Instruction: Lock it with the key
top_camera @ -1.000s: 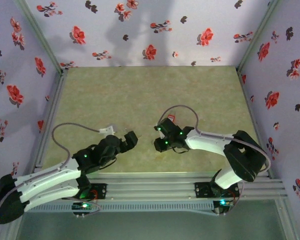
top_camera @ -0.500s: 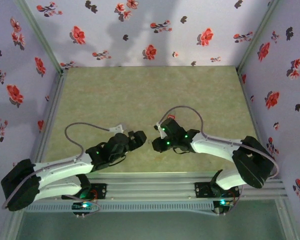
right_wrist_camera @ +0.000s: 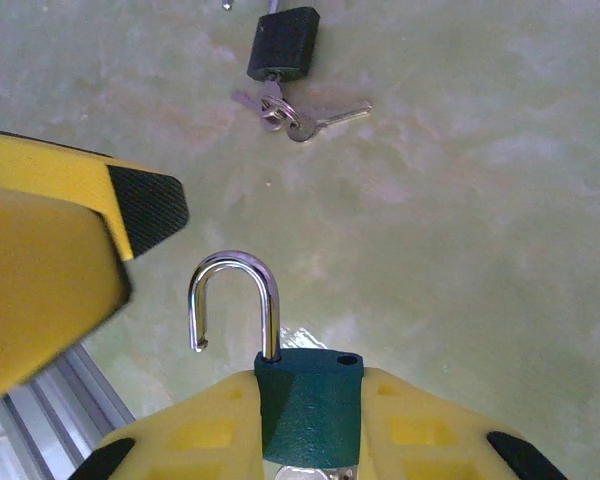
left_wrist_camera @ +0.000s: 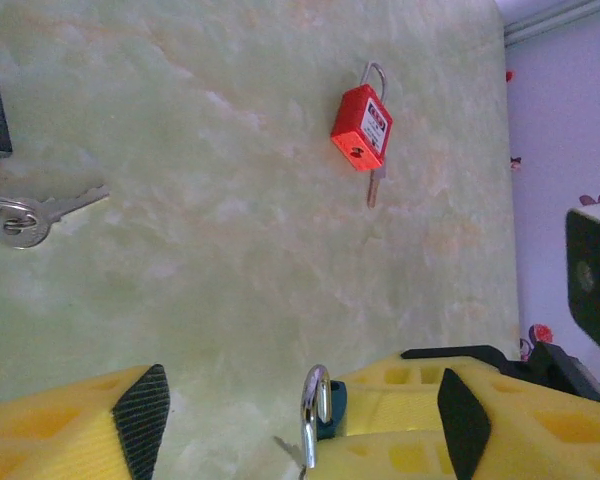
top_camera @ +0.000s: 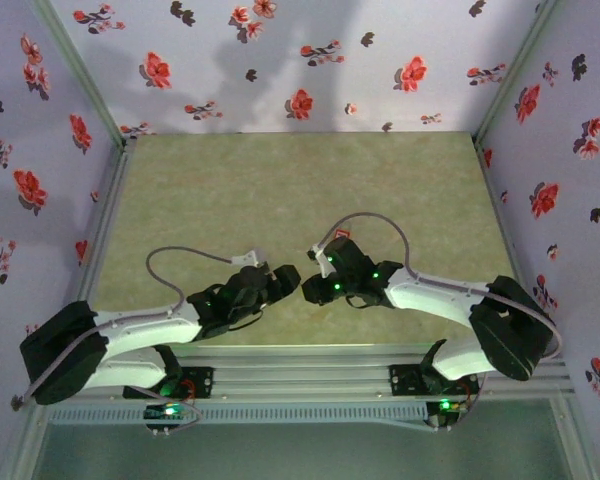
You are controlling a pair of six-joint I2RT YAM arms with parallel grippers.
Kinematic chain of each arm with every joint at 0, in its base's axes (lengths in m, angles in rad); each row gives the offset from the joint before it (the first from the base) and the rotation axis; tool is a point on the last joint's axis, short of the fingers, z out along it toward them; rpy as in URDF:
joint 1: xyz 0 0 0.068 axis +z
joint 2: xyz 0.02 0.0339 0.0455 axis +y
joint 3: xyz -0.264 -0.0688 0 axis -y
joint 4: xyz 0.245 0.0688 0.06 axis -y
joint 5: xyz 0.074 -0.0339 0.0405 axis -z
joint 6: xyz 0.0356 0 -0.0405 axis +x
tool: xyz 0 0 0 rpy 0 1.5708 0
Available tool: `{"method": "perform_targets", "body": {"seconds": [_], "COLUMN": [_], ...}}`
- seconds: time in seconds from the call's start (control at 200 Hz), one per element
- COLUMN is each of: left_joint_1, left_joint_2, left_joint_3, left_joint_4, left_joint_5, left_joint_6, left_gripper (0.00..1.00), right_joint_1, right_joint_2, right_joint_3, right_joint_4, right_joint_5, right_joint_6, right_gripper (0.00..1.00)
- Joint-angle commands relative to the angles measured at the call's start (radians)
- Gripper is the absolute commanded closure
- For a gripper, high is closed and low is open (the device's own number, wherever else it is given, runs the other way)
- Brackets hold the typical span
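Padlock status: the green padlock is pinched by its body in the right gripper, with its steel shackle swung open. The left gripper is spread wide, with the shackle just beyond its fingertips. Farther out on the table lie a black padlock with ringed keys at its base, and a red padlock, well apart from it.

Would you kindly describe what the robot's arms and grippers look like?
The left arm and right arm have white links, black joints and small green lights; a grey cable loops off each wrist. The left gripper and right gripper have yellow, hollowed fingers tipped with black pads.
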Motion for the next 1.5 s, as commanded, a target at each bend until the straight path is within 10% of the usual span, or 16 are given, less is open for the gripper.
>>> {"method": "perform_targets", "body": {"seconds": [0.0,0.73,1.495], "left_joint_1": [-0.009,-0.010,-0.008], "left_joint_2": [0.021,0.074,0.078], "left_joint_3": [0.016,0.042,0.021], "left_joint_4": [0.059,0.084,0.110], "left_joint_5": [0.014,0.046,0.065], "left_joint_6": [-0.010,-0.017,-0.025], "left_gripper": [0.30,0.66,0.80], "right_joint_1": [-0.007,0.009,0.015], "right_joint_2": [-0.024,-0.034,-0.037], "right_joint_3": [-0.015,-0.027,-0.031], "right_joint_4": [0.029,0.058,0.064], "right_joint_5": [-0.030,-0.078,-0.079], "right_joint_6": [0.011,0.008,0.007], "right_gripper": [0.79,0.79,0.79]}}
